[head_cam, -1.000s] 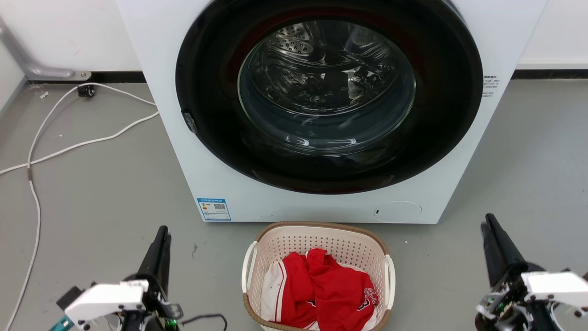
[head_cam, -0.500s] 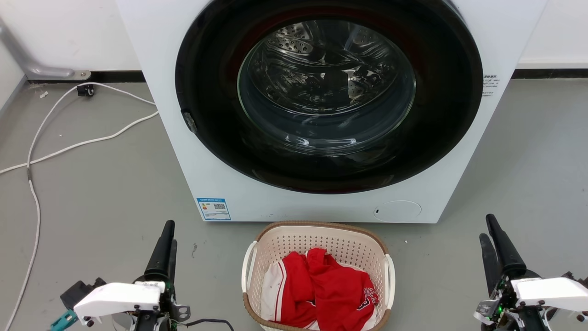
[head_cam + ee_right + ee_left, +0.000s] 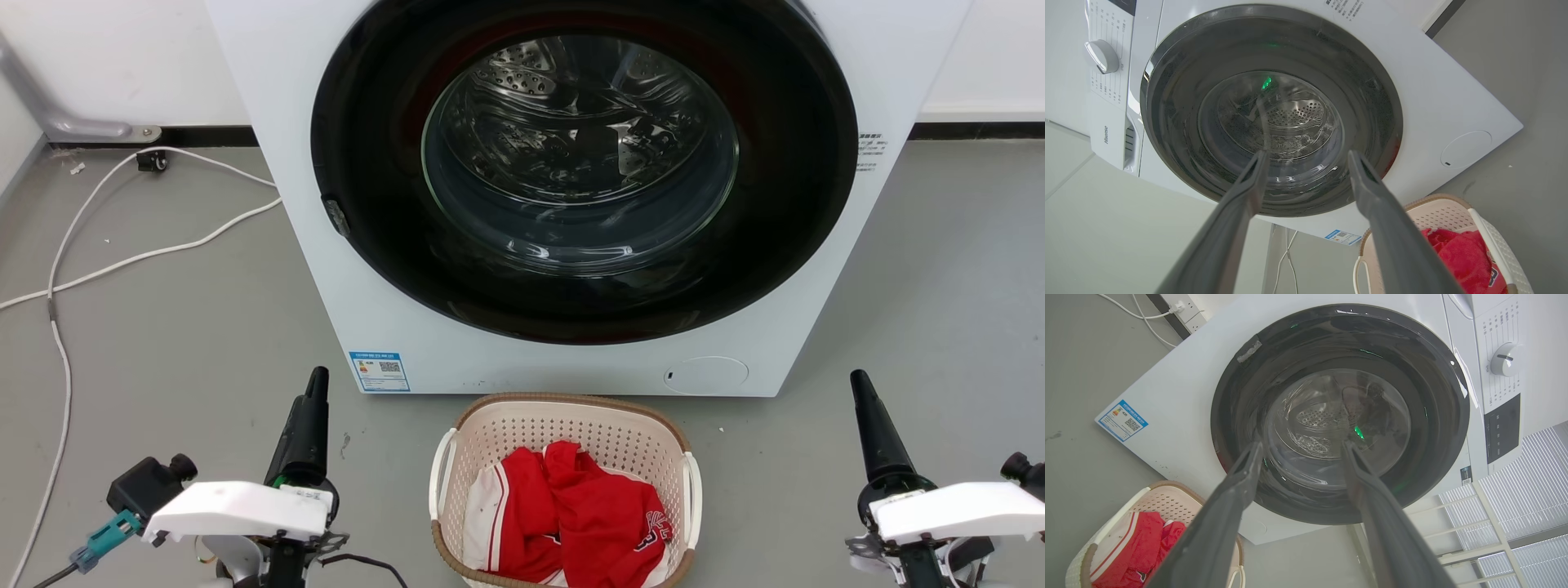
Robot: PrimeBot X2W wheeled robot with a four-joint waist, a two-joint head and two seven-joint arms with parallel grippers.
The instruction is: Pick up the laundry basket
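The laundry basket (image 3: 563, 425) is cream with perforated walls, a brown rim and white side handles. It stands on the grey floor just in front of the washing machine and holds red and white clothes (image 3: 571, 514). My left gripper (image 3: 314, 384) is left of the basket, well apart from it, fingers pointing at the machine. My right gripper (image 3: 859, 384) is far to the basket's right. In the left wrist view the gripper (image 3: 1300, 451) is open and empty, with the basket (image 3: 1167, 498) at lower left. In the right wrist view the gripper (image 3: 1306, 161) is open too, with the basket (image 3: 1437, 212) at lower right.
A white front-loading washing machine (image 3: 571, 359) with a shut dark glass door (image 3: 580, 163) stands right behind the basket. White cables (image 3: 122, 261) trail over the floor at the left. Bare grey floor lies on both sides of the basket.
Both grippers have moved up the head view toward the machine, and both have turned so that their two fingers line up as one.
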